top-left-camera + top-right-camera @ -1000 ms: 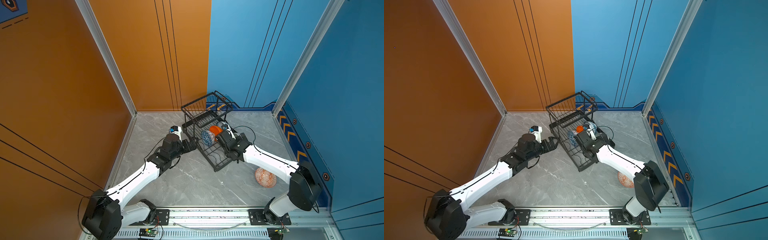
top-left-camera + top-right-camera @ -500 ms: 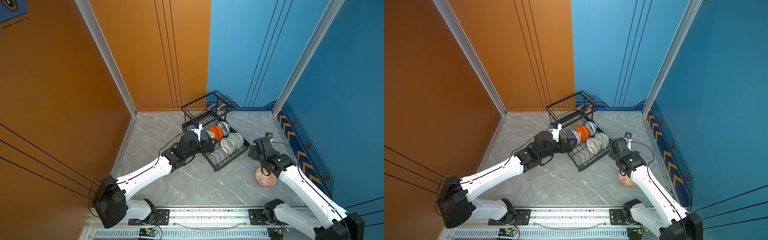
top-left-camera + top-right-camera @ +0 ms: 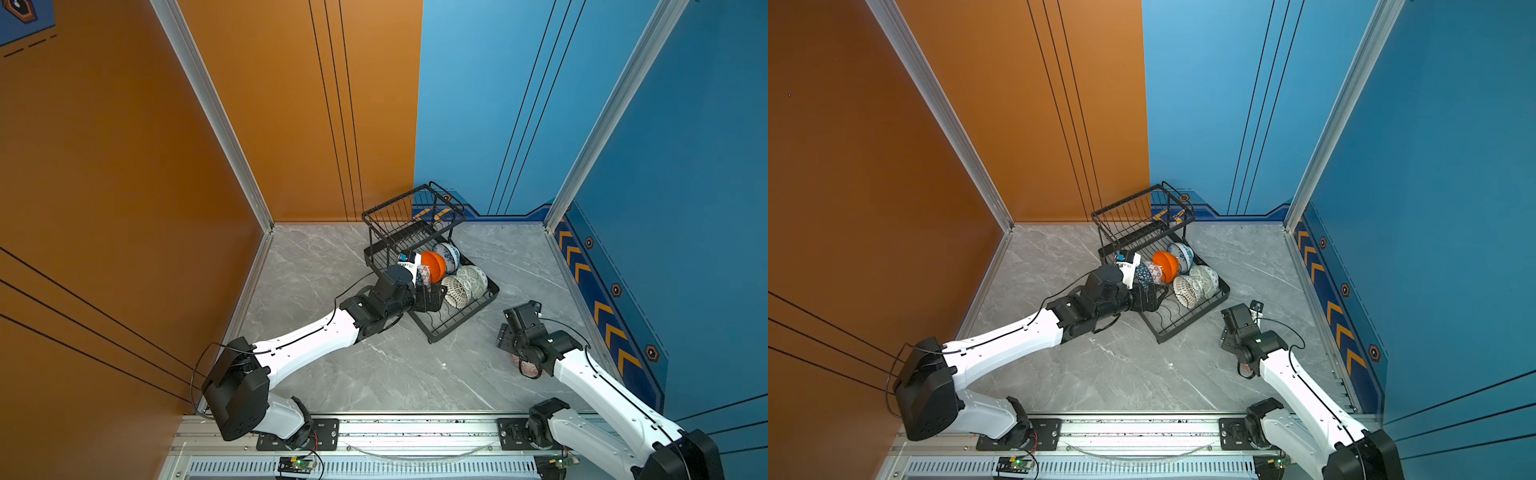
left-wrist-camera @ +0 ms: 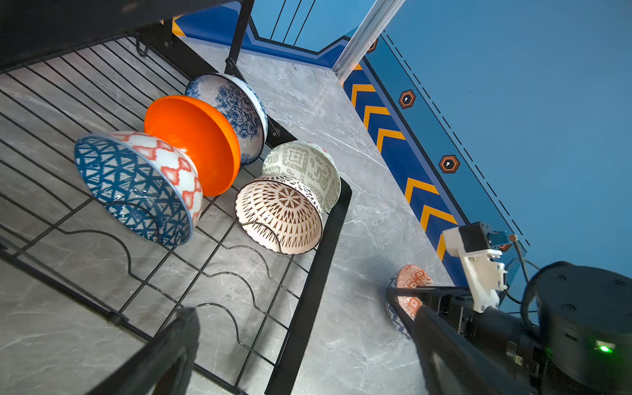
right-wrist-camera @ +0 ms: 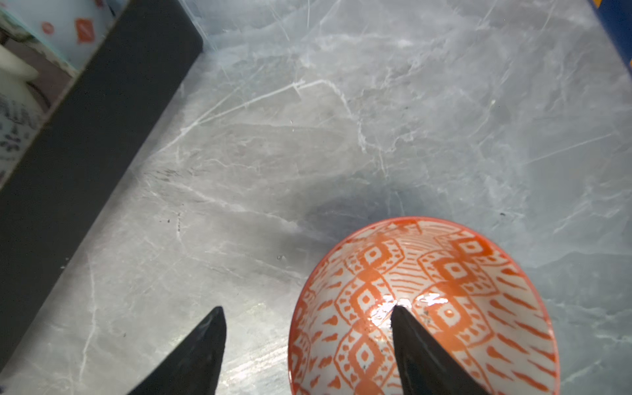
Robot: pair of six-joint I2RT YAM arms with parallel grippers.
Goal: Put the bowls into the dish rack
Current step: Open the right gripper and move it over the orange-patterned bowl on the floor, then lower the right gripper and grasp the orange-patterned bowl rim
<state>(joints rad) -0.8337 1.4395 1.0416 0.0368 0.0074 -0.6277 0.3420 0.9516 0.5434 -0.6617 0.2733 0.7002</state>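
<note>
One bowl is not yet racked: the red-orange patterned bowl [image 5: 451, 273] sits on the grey table [image 5: 342, 136], at the lower right of both top views. It is apart from the dish rack [image 4: 316, 280], whose base holds five other bowls [image 4: 191, 143] on edge. The right gripper [image 5: 306, 307] hangs directly over it, parted astride the near rim with one finger inside and one outside, not clamped. That arm is plainly nearer. The left gripper [image 4: 304, 309] gapes empty over the rack, mid-frame.
</note>
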